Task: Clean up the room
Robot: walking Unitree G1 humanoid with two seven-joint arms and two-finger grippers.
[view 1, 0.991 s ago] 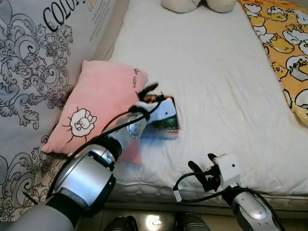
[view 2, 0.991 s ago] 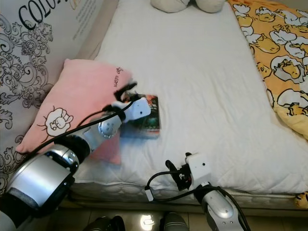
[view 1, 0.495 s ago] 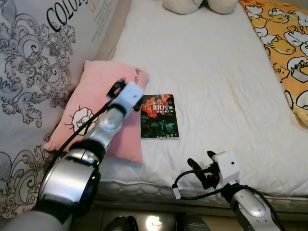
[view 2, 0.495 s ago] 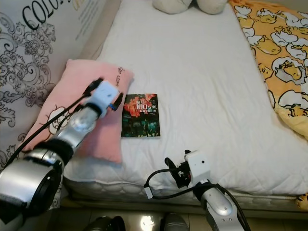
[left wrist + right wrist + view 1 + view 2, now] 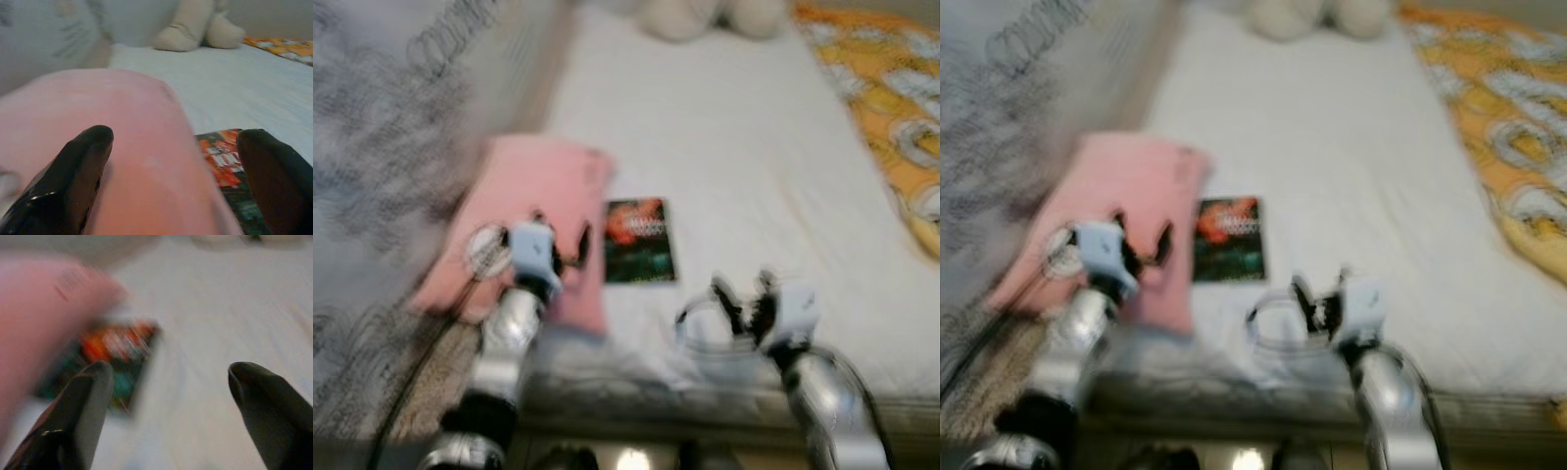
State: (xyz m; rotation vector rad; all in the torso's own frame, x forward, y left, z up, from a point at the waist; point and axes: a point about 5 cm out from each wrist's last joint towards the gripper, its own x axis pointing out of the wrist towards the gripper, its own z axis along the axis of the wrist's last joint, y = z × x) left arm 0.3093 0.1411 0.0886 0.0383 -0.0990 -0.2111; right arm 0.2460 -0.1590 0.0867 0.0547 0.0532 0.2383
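Book [image 5: 639,240] lies flat beside pillow [image 5: 533,206], ahead of both open jaws

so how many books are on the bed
1: the book lies flat on the white bed beside the pink pillow. Others could be hidden under the pillow.

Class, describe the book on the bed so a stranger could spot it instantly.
Start at the white bed. Near its front edge, a pink pillow lies on the robot's left side. The book lies flat beside it: small, dark, with a red and green cover.
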